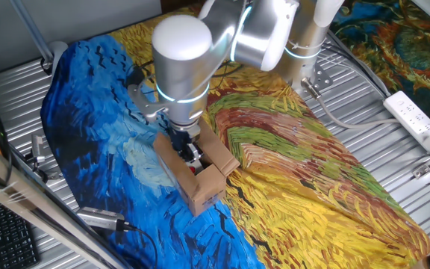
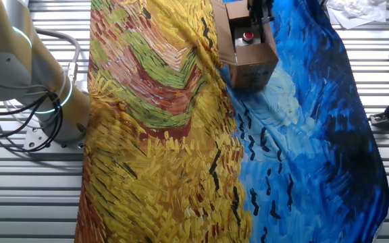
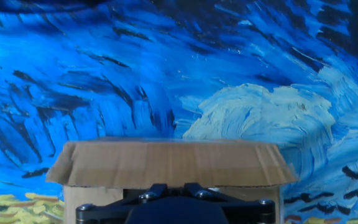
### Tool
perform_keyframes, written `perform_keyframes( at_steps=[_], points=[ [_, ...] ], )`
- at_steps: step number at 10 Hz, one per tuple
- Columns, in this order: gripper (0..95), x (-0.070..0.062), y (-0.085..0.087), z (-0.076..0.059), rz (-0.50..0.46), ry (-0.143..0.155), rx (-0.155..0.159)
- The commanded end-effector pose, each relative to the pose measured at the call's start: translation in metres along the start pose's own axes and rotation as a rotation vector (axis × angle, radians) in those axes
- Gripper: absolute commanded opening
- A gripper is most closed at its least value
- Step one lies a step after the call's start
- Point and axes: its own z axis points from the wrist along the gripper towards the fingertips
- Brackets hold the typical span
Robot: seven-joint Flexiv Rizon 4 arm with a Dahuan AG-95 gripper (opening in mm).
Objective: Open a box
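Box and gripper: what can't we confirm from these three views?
- Gripper opening: the fingers are too small to judge in one fixed view; top edge cuts them in the other; hand view shows only the body.
- Box far end: cut off by the frame edge.
- Box contents: hand view shows only a flap.

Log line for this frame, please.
box flaps open | red button visible inside | gripper over the opening | jaw state unclear

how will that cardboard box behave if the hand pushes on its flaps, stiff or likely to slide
The box is thin cardboard, so its open flaps probably bend easily. It sits on a painted cloth, so a sideways push may slide it or bunch the cloth. The unit with a red button inside likely steadies it.
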Motion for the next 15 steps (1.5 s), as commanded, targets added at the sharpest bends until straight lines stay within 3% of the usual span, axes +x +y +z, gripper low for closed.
perform_keyframes(
  at_steps=[1,3,6,15],
  points=[
    [0.0,-0.003,-0.001,-0.001,0.0,0.003,-0.002],
    [0.0,-0.015,-0.005,-0.004,-0.004,0.009,-0.006],
    [0.0,-0.021,-0.009,-0.006,-0.008,0.012,-0.013],
    [0.0,-0.026,-0.011,-0.008,-0.007,0.015,-0.017]
  ],
)
